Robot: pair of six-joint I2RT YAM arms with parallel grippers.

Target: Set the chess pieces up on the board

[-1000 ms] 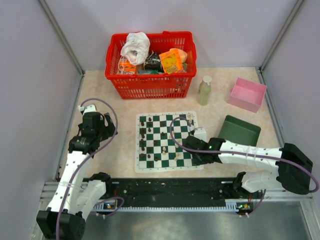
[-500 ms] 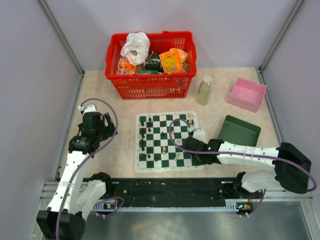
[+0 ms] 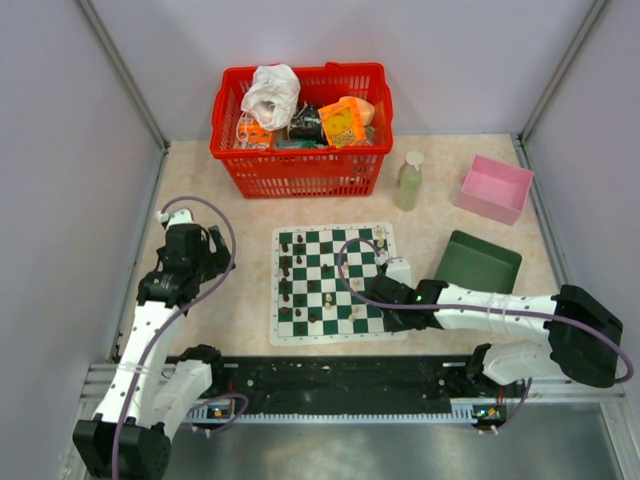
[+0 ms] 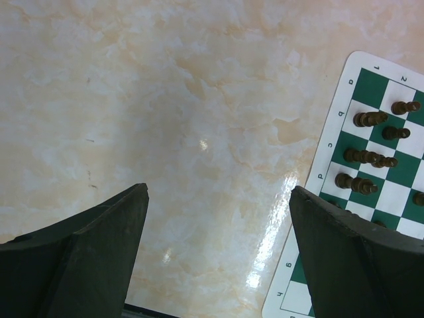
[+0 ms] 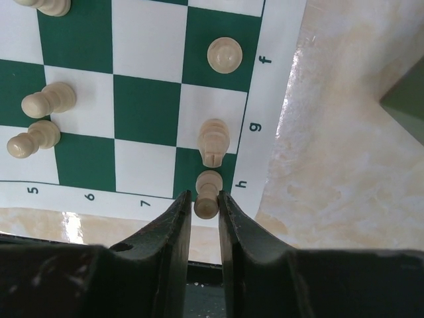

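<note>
The right gripper (image 5: 204,197) sits narrowly about a cream chess piece (image 5: 208,192) on the h-file square at the five o'clock corner of the board (image 5: 281,33); whether it pinches cannot be told. The piece appears upright, long axis vertical, head up. A skewed withdrawal could topple it into the neighbouring piece (image 5: 213,140) at twelve o'clock. The left gripper (image 4: 218,192) gapes wide above the bench (image 4: 165,99).

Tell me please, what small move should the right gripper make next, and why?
Probably open wider before any lift. The right gripper flanks a cream piece that seems set down at the corner of the board, by h; whether the fingers pinch it is unclear. A neighbouring piece stands close, so sideways motion looks risky.
</note>
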